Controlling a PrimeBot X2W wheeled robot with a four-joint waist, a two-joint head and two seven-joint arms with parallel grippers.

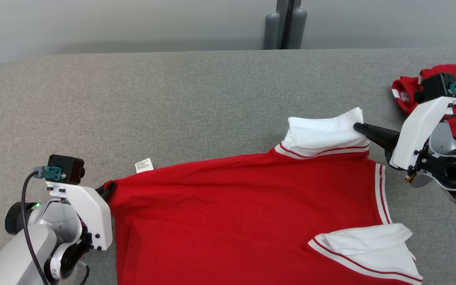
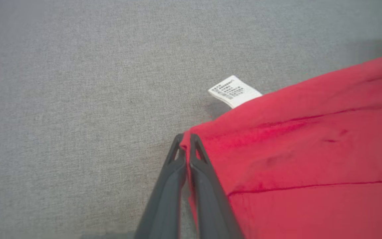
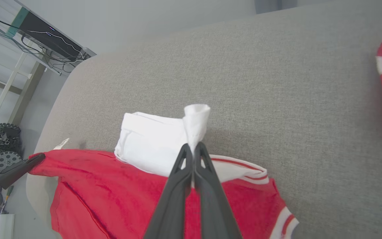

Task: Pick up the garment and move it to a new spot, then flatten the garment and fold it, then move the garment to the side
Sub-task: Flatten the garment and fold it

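Observation:
The garment (image 1: 244, 206) is a red shirt with white sleeves and striped trim, spread across the near half of the grey table (image 1: 172, 99). My left gripper (image 1: 107, 190) is shut on its red left corner (image 2: 191, 139), close to a white care label (image 2: 234, 91). My right gripper (image 1: 358, 127) is shut on the corner of the far white sleeve (image 3: 196, 122), which stands up pinched between the fingertips. In the right wrist view the left gripper (image 3: 35, 158) shows at the shirt's far corner. A second white sleeve (image 1: 366, 245) lies folded at the lower right.
Another red garment (image 1: 441, 95) lies bunched at the table's right edge, behind my right arm. Two grey posts (image 1: 285, 27) stand beyond the table's far edge. A shelf frame and a small wheeled device (image 3: 5, 146) are off the table's left end.

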